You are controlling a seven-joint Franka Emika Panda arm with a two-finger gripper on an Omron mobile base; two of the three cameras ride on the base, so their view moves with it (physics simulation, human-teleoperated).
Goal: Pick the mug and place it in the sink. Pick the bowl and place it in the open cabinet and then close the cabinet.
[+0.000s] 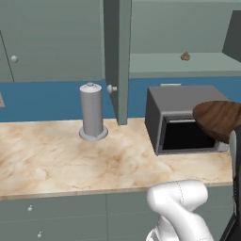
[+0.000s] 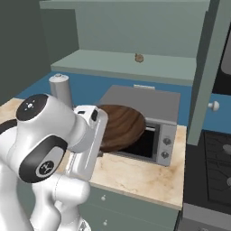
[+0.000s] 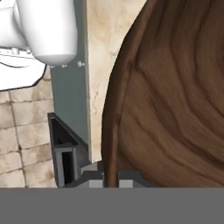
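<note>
Right at the hand camera, the gripper (image 3: 110,178) pinches the rim of the bowl (image 3: 170,96) between its two fingers, one on each side of the edge. It holds the bowl tilted in the air, before the microwave (image 2: 153,117), above the counter (image 1: 56,155).

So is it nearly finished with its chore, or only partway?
Partway, it seems. The claw is shut on the rim of the wooden bowl, held up in front of the microwave. The bowl is not yet on the shelf of the open cabinet, and the cabinet door stands open, so placing and closing remain. The mug and sink are not visible here, so that part cannot be judged.
</note>
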